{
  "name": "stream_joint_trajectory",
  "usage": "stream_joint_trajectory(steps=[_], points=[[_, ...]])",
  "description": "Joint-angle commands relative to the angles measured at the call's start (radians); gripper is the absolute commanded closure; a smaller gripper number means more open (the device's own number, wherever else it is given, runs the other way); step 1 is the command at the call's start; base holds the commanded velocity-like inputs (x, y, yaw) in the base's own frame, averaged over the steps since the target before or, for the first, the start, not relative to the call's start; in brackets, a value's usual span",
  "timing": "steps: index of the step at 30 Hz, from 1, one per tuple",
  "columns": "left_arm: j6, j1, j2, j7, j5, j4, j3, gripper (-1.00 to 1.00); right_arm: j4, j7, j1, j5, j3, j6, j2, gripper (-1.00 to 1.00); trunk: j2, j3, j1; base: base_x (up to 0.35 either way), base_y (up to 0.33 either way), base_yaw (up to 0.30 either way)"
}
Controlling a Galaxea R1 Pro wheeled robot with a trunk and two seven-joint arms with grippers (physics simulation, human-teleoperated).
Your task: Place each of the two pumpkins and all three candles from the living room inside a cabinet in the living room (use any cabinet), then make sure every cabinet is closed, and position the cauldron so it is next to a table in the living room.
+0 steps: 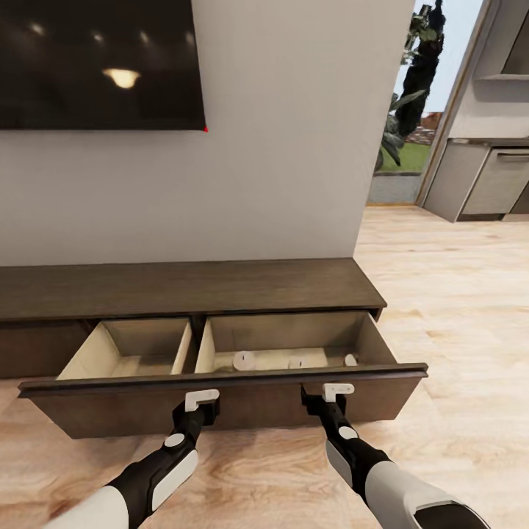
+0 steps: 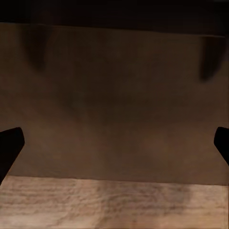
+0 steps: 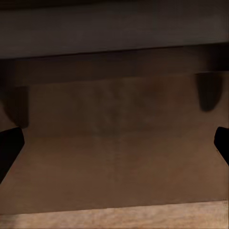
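Note:
The long dark-brown cabinet (image 1: 184, 290) stands against the wall with its wide drawer pulled out. The pale left compartment (image 1: 128, 349) looks bare. Three white candles (image 1: 244, 360) (image 1: 296, 362) (image 1: 350, 360) lie in the right compartment. My left gripper (image 1: 201, 399) and right gripper (image 1: 338, 391) are both open, close up against the drawer front (image 1: 250, 408). That brown front sits between the spread fingertips of the left gripper (image 2: 114, 148) and of the right gripper (image 3: 114, 148). The pumpkins, the cauldron and the table are out of view.
A dark TV screen (image 1: 95, 66) hangs on the wall above the cabinet. Wood floor (image 1: 455, 308) stretches to the right toward grey kitchen units (image 1: 499, 184) and a glass opening with plants (image 1: 404, 132).

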Motion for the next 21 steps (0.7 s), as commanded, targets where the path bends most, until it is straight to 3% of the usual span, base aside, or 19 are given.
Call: stream_joint_trajectory(steps=[1, 21], points=[[-0.006, -0.001, 0.001, 0.007, 0.01, -0.001, -0.008, -1.0, 0.001, -0.007, -0.001, -0.008, 0.003, -0.003, 0.0, -1.0, 0.0, -0.001, 0.0, 0.222, 0.0, 0.0], [-0.005, -0.001, 0.001, 0.005, 0.011, -0.001, -0.008, -1.0, 0.001, -0.007, -0.001, -0.008, 0.003, -0.003, 0.0, -1.0, 0.0, -0.001, 0.0, 0.306, 0.0, 0.0]])
